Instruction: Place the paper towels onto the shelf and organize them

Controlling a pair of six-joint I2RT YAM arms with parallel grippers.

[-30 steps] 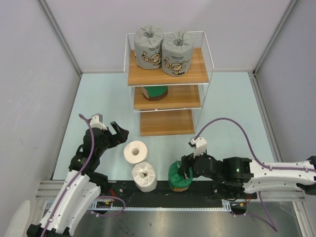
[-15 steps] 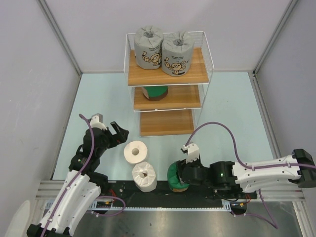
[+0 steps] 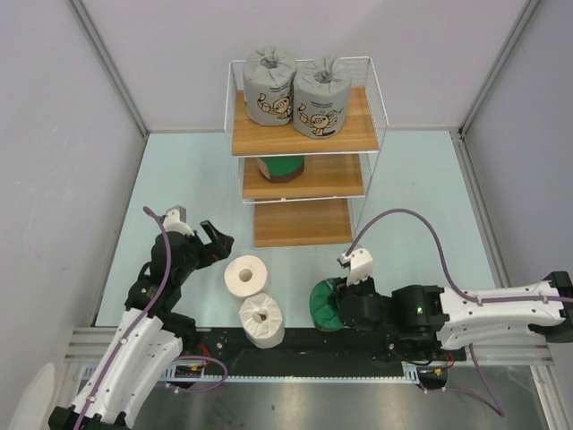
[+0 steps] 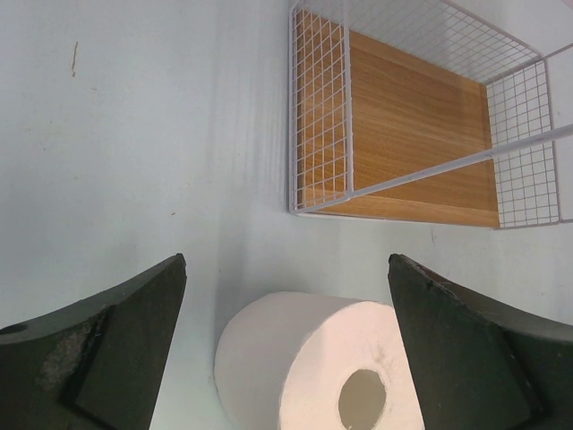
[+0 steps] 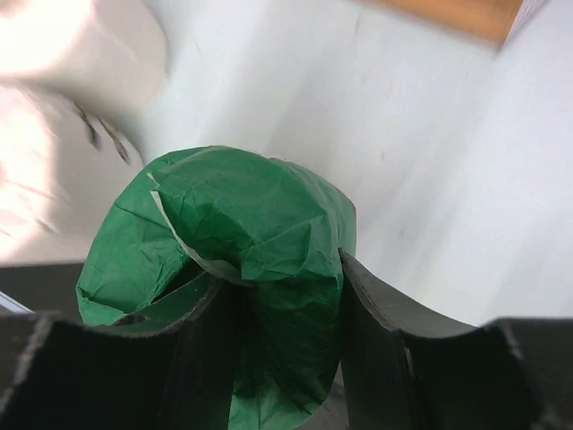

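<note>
My right gripper [image 3: 340,305] is shut on a dark green paper towel roll [image 3: 323,305] at the table's near edge; in the right wrist view its fingers [image 5: 385,331] pinch the crumpled green wrap [image 5: 242,210] from both sides. Two white rolls [image 3: 246,275] [image 3: 261,321] stand left of it. My left gripper [image 3: 213,243] hangs open just left of the farther white roll [image 4: 313,358], which lies between and below its fingers. The shelf [image 3: 358,125] carries two grey cartoon-print rolls [image 3: 269,85] [image 3: 322,97] on top and a green roll [image 3: 282,167] on the middle board.
The shelf's bottom board [image 3: 300,222] is bare; its white wire frame [image 4: 322,116] shows in the left wrist view. A black rail [image 3: 295,354] runs along the near table edge under the right arm. Grey walls close the table on three sides.
My right gripper's jaws have narrowed onto the green roll, which has tipped and shifted slightly away from the rail. The left arm and white rolls have not moved.
</note>
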